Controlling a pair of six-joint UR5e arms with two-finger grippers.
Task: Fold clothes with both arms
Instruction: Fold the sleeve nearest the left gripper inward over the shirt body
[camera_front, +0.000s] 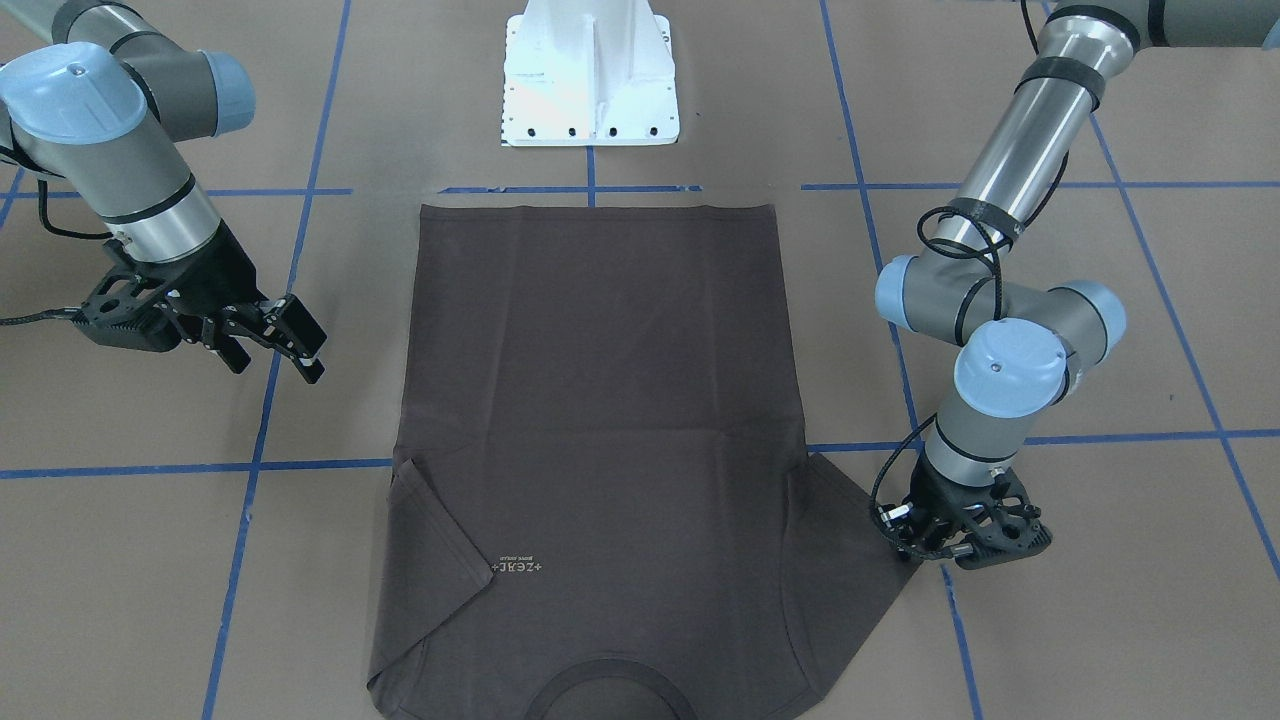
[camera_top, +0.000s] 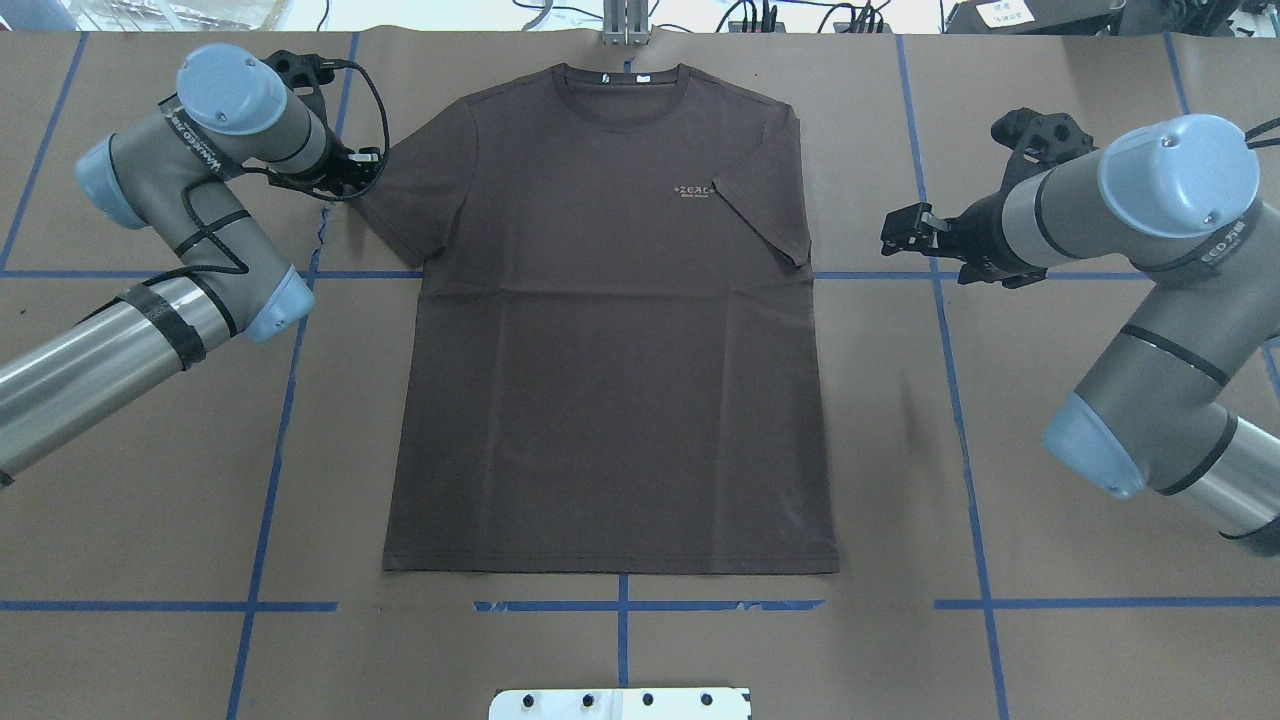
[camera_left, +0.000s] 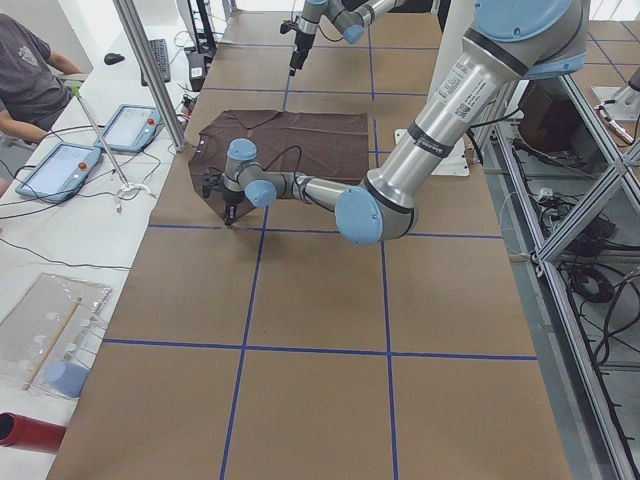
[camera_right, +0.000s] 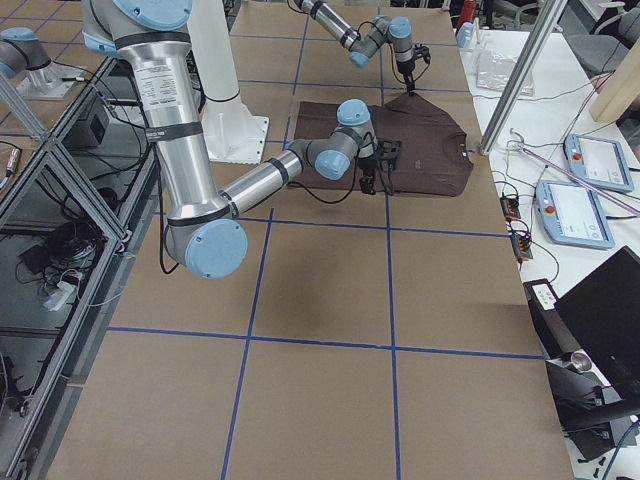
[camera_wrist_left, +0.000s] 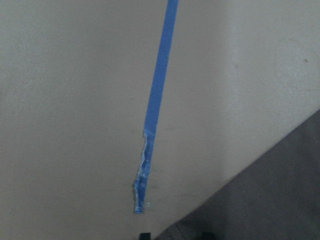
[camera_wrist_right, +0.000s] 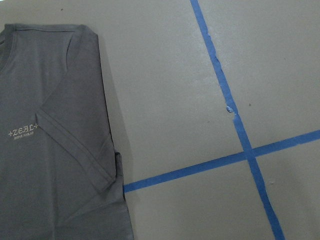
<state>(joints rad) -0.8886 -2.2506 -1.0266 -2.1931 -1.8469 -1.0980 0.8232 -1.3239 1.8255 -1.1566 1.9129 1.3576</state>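
Seen from overhead, the brown T-shirt (camera_top: 610, 350) lies flat and front up in the middle of the counter (camera_top: 1050, 650), with its collar (camera_top: 620, 80) at 12 o'clock. We see the sleeve at 2 o'clock (camera_top: 765, 215) folded in over the chest, just beside the pale logo (camera_top: 694, 190). The sleeve at 10 o'clock (camera_top: 410, 190) lies spread out. The left hand (camera_top: 368, 172) is down at that spread sleeve's tip, its fingertips (camera_wrist_left: 145, 236) parted on either side of the cloth edge. The right hand (camera_top: 893, 232) hangs released at 3 o'clock, apart from the shirt, near a blue tape line (camera_top: 945, 330).
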